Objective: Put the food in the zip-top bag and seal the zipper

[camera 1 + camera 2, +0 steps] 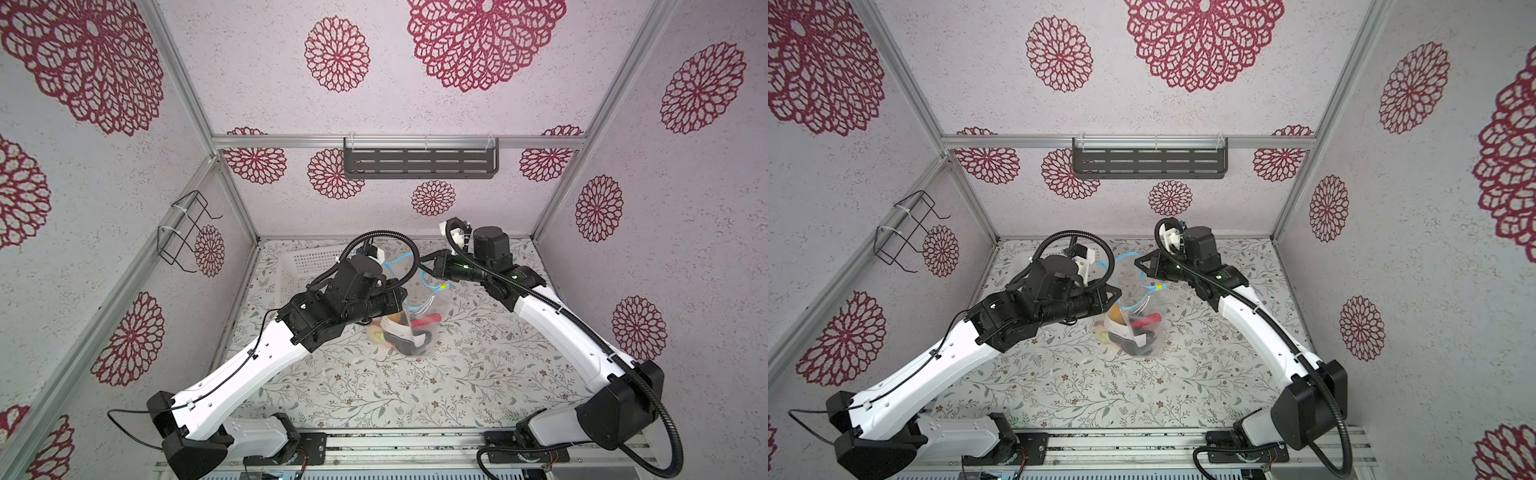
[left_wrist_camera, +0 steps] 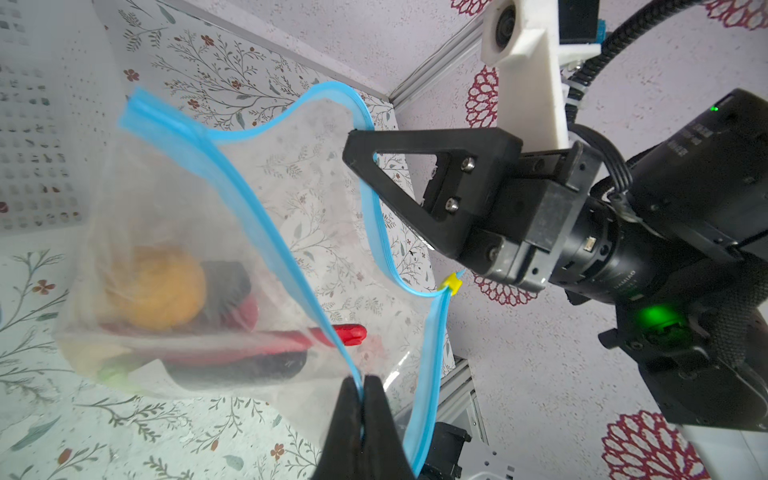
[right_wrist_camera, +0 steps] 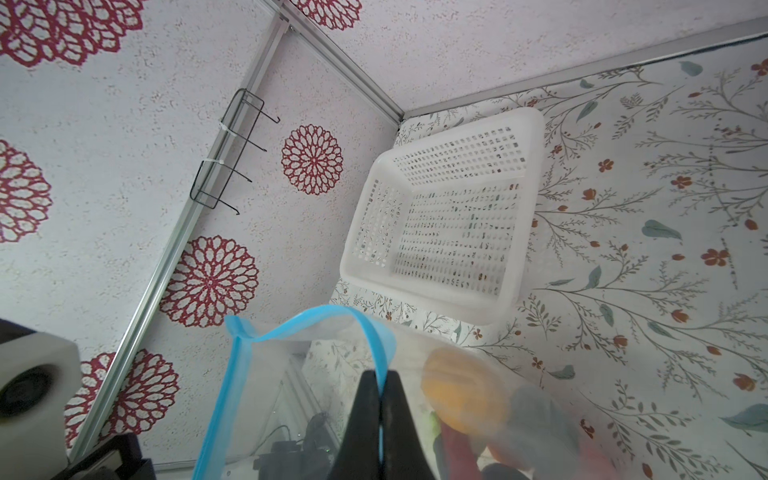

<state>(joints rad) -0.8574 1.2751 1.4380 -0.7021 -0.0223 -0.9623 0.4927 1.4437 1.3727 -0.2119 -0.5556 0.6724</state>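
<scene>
Since the food (image 2: 158, 286) already lies inside the bag (image 2: 166, 199), which hangs above the middle of the table (image 1: 478, 374), only the sealing is left. The zipper (image 2: 249, 208) gapes open. The left gripper (image 2: 363, 380) and right gripper (image 3: 380, 376) each pinch one lip of it, and the slider (image 2: 452, 283) waits at one end.

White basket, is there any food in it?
No, in the right wrist view the white basket shows only its bare perforated floor and walls.

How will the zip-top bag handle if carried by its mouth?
Likely floppy: the zip-top bag is thin film, its zipper curves slack between the left gripper and right gripper. Probably bottom-heavy: the food sits bunched low, so it may swing.
</scene>
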